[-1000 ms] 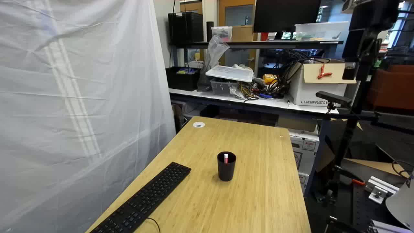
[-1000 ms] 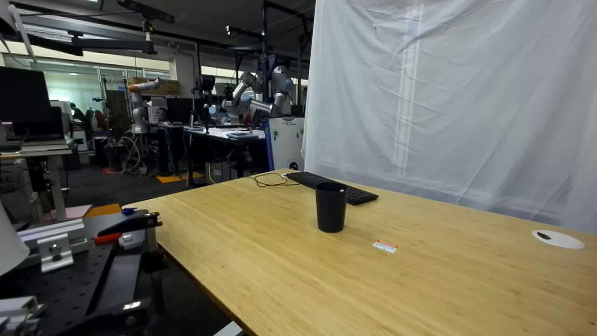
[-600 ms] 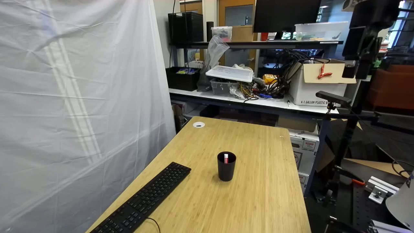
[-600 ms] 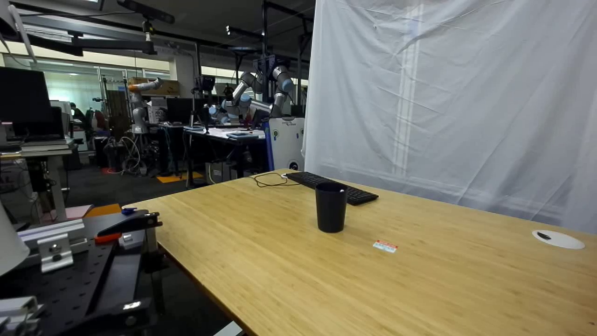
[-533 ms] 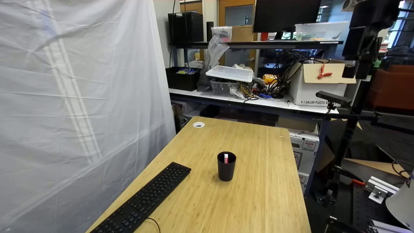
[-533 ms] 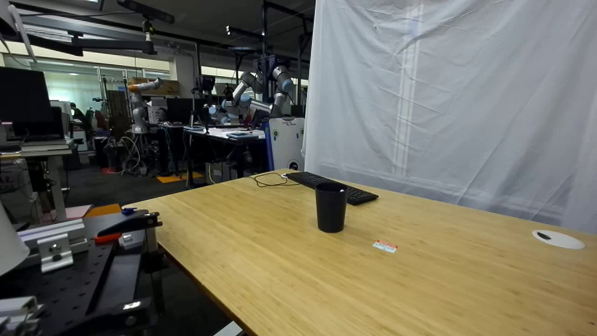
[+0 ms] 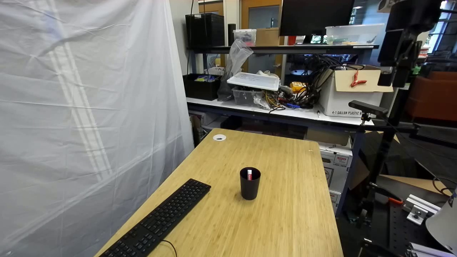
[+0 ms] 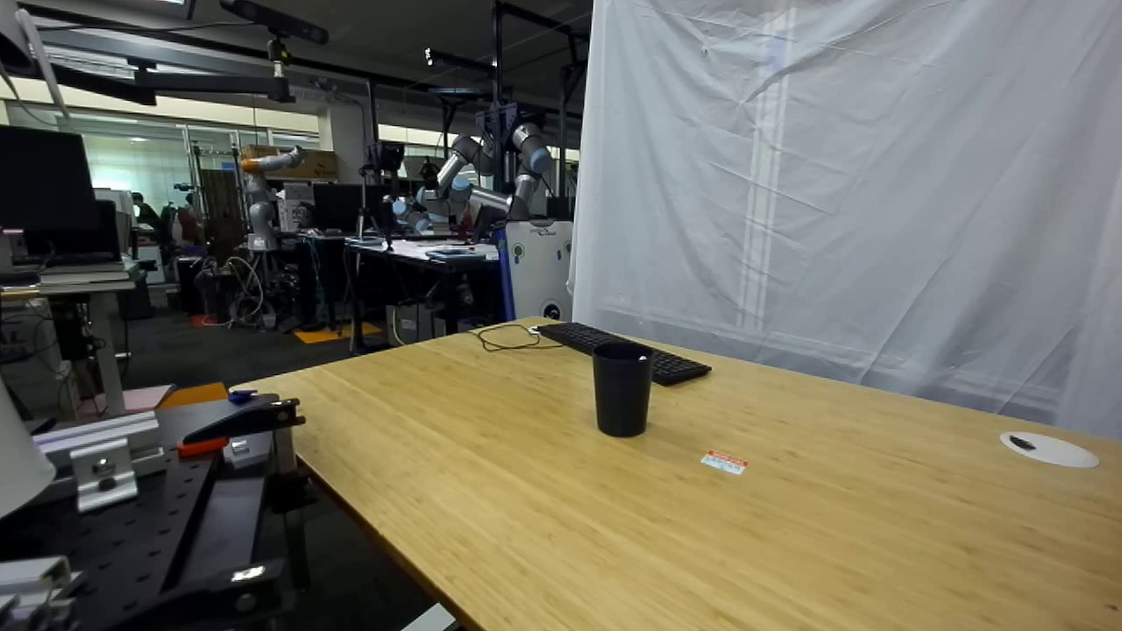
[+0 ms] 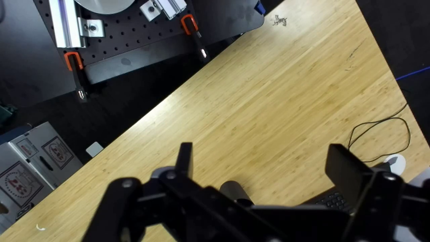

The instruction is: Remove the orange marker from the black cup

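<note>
The black cup [image 7: 249,191] stands upright on the wooden table in both exterior views [image 8: 621,399]. The orange marker [image 7: 249,175] stands inside it, its white end and orange body showing within the cup's mouth. In an exterior view only a small pale spot [image 8: 642,358] shows at the rim. My gripper [image 7: 393,80] hangs high at the upper right in an exterior view, away from the cup. In the wrist view my gripper [image 9: 260,148] is wide open with nothing between its fingers. The cup [image 9: 233,191] is partly hidden behind the gripper there; the marker cannot be made out.
A black keyboard [image 7: 157,217] with a cable lies beside the cup on the table [image 7: 285,221]. A sticker [image 8: 724,462] and a round white grommet [image 8: 1049,450] are on the tabletop. A white curtain [image 7: 89,125] hangs along one edge. A dark perforated mounting plate [image 9: 134,32] adjoins the table.
My gripper has turned slightly in place at the upper right since one second ago, then stays still. The cup, marker and keyboard have not moved.
</note>
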Controlling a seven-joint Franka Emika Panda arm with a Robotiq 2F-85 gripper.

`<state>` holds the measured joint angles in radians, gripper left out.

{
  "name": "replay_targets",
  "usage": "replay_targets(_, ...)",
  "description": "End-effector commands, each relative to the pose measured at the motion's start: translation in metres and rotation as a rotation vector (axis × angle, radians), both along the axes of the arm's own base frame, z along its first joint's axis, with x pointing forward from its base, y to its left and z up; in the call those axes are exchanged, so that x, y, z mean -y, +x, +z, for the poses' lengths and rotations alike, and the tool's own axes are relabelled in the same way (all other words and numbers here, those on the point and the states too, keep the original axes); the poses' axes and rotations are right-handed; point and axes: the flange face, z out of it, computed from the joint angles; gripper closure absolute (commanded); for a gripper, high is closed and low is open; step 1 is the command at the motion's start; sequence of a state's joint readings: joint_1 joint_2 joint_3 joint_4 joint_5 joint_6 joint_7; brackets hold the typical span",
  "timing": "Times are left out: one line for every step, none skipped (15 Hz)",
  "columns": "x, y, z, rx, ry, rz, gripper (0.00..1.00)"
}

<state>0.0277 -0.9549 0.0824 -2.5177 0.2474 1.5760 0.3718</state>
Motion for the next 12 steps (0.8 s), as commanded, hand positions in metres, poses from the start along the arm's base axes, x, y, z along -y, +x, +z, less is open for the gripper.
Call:
replay_targets(0.000, 0.000, 0.001, -0.001, 0.000, 0.000, 0.00)
replay_targets(0.000, 0.000, 0.001, -0.001, 0.000, 0.000, 0.00)
replay_targets(0.000, 0.000, 0.001, -0.001, 0.000, 0.000, 0.00)
replay_targets(0.000, 0.000, 0.001, -0.001, 0.000, 0.000, 0.00)
replay_targets(0.000, 0.002, -0.001, -0.007, -0.005, 0.004, 0.00)
replay_targets(0.001, 0.006, -0.003, -0.012, -0.005, 0.013, 0.00)
replay_targets(0.002, 0.009, -0.005, -0.017, -0.006, 0.022, 0.00)
replay_targets(0.003, 0.014, -0.006, -0.023, -0.010, 0.033, 0.00)
replay_targets(0.004, 0.018, -0.008, -0.027, -0.015, 0.041, 0.00)
replay_targets(0.005, 0.024, -0.011, -0.035, -0.020, 0.058, 0.00)
replay_targets(0.005, 0.030, -0.014, -0.042, -0.025, 0.070, 0.00)
replay_targets(0.004, 0.036, -0.017, -0.047, -0.030, 0.090, 0.00)
